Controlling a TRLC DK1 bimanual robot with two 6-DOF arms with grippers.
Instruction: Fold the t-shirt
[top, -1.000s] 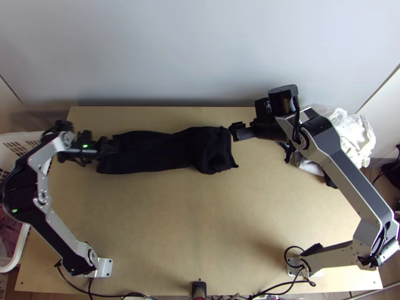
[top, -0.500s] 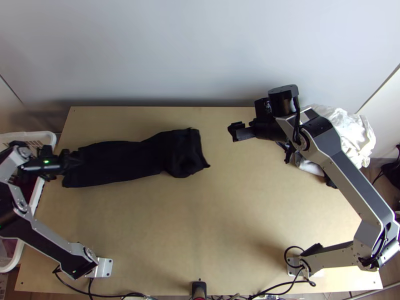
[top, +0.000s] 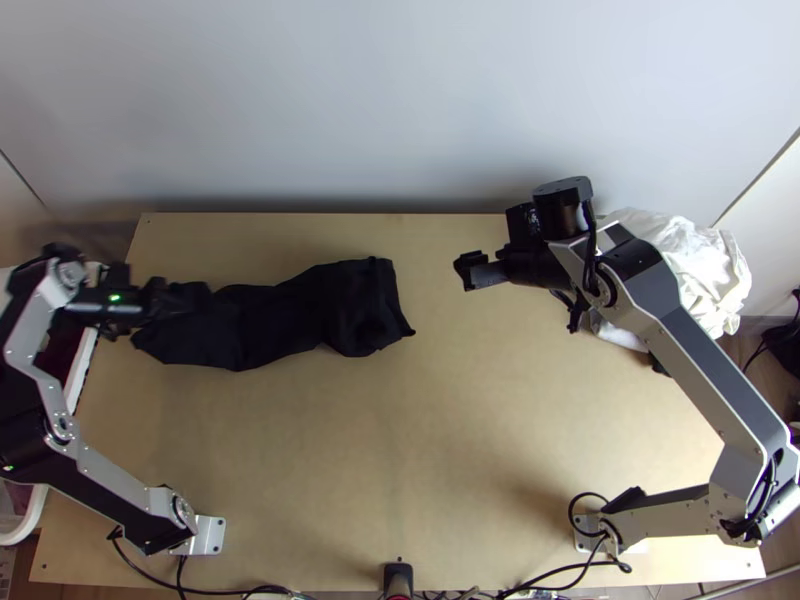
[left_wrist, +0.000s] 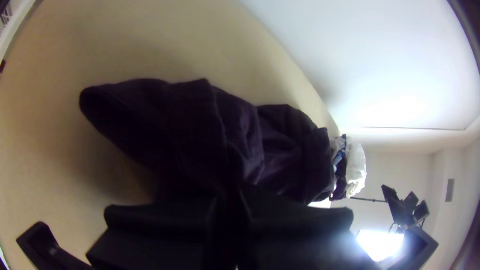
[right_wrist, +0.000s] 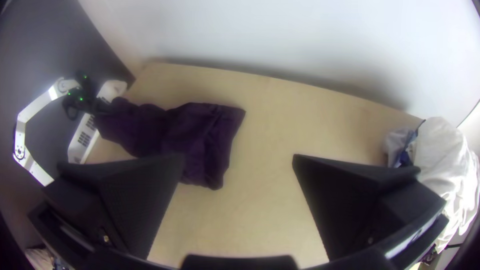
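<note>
The black t-shirt (top: 300, 315) lies as a long, narrow bundle across the table's left half, wider and rumpled at its right end. My left gripper (top: 165, 300) is at its left end in the top view. In the left wrist view the left gripper (left_wrist: 227, 200) is shut on the t-shirt (left_wrist: 200, 135), whose cloth runs in between the fingertips. My right gripper (top: 468, 272) stands right of the t-shirt, apart from it. In the right wrist view the right gripper (right_wrist: 237, 160) is open with nothing between its fingers, and the t-shirt (right_wrist: 190, 130) looks dark purple.
White and other cloths (top: 700, 265) are heaped at the table's right edge, behind the right arm. A white basket (top: 82, 365) stands at the left edge, under the left arm. Bare wood (top: 400, 450) stretches in front of the t-shirt, and a wall rises behind the table.
The t-shirt has been drawn leftward with my left gripper. Since then that gripper has come back a little to the right, and the cloth near it has bunched. The right arm has shifted only slightly.
</note>
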